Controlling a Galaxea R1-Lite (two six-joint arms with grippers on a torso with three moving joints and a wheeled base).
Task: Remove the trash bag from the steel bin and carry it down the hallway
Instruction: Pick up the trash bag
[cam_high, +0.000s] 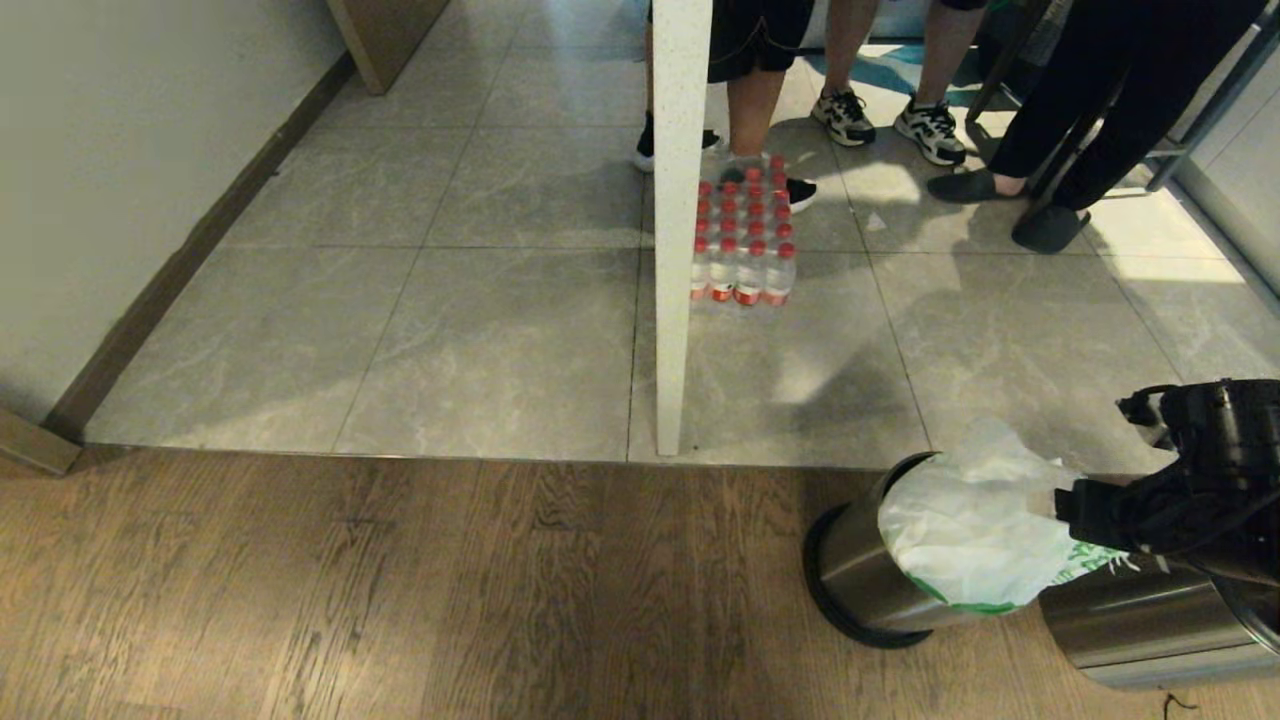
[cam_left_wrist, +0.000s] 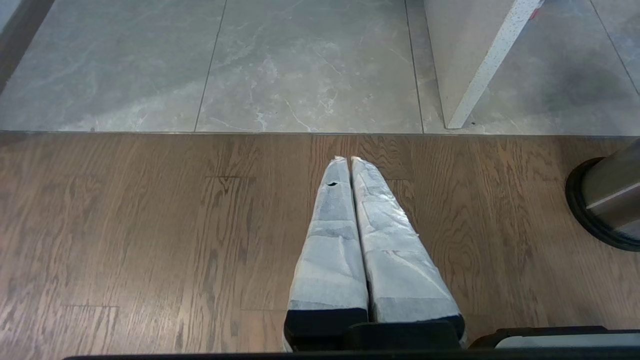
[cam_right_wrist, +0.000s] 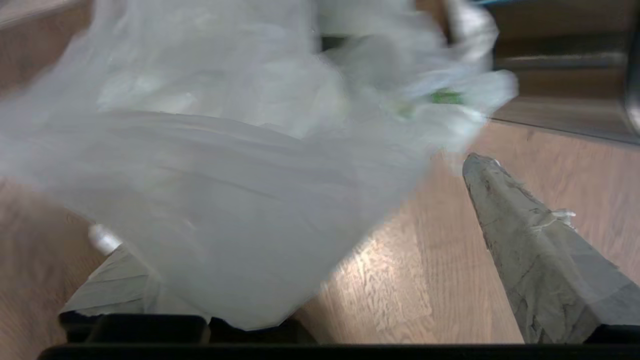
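The steel bin (cam_high: 860, 570) stands on the wooden floor at the lower right, and its edge also shows in the left wrist view (cam_left_wrist: 610, 200). The trash bag (cam_high: 975, 530), thin white plastic with green print, bulges out of the bin's mouth. My right arm (cam_high: 1190, 470) reaches in from the right edge and meets the bag. In the right wrist view the right gripper (cam_right_wrist: 285, 200) is open, its jaws wide apart. The bag (cam_right_wrist: 225, 190) hangs loose between them and drapes over one finger; the other finger (cam_right_wrist: 525, 240) is bare. My left gripper (cam_left_wrist: 348, 159) is shut and empty above the wooden floor.
A second steel cylinder (cam_high: 1140, 620) lies at the bottom right beside the bin. A white pillar (cam_high: 680, 220) rises from the tile edge, with a pack of red-capped bottles (cam_high: 745, 240) behind it. Several people's legs (cam_high: 850, 60) stand beyond. Grey tiles (cam_high: 450, 300) run along the left wall.
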